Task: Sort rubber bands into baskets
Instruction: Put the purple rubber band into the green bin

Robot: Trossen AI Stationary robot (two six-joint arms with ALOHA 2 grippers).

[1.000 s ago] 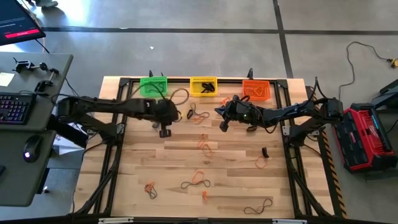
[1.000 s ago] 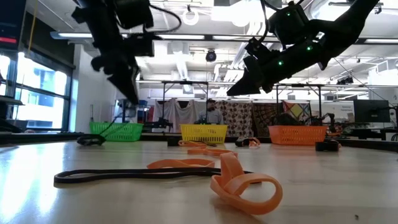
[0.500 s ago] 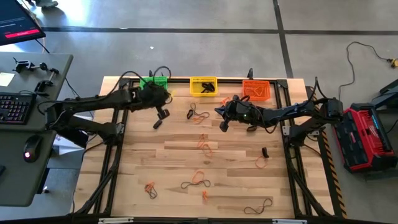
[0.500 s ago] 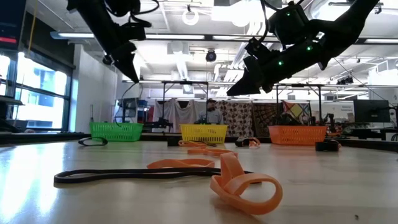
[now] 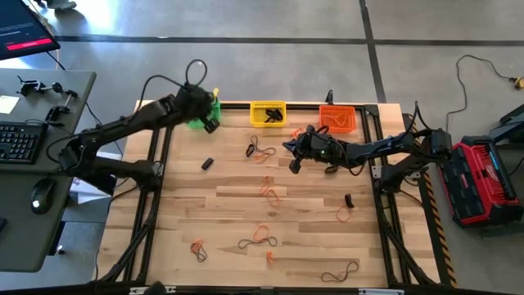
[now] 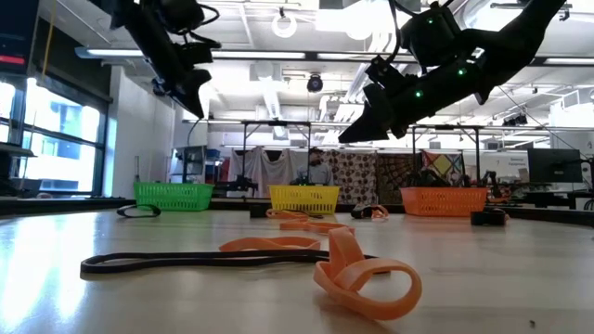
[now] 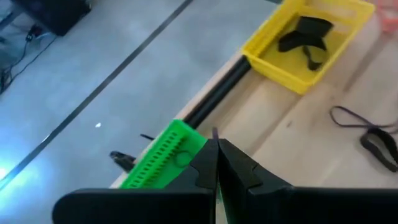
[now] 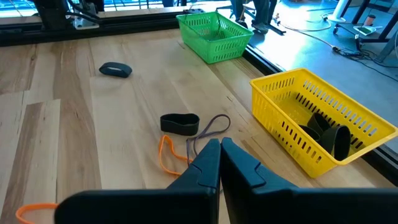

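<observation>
My left gripper [image 5: 210,124] is shut and hovers high over the green basket [image 5: 194,123], whose rim shows under its fingers in the left wrist view [image 7: 163,159]. I see a thin dark band between the fingers. A small dark rubber band [image 5: 207,164] lies flat on the table nearer than that basket. My right gripper [image 5: 292,163] is shut, raised above the table's middle over an orange and a black band [image 8: 186,134]. The yellow basket [image 5: 268,113] holds black bands [image 7: 305,37]. The orange basket [image 5: 337,117] stands to its right.
Loose orange and dark bands lie scattered over the table: near the middle [image 5: 268,187], at the near side [image 5: 260,235], [image 5: 196,247], [image 5: 340,270], and at the right [image 5: 345,215]. The three baskets stand in a row along the far edge. A person is far behind the table [image 6: 318,169].
My left gripper has risen from close to the table and gone toward the far left, ending over the green basket. The small dark band stays on the table where the gripper was. My right arm has kept still.
</observation>
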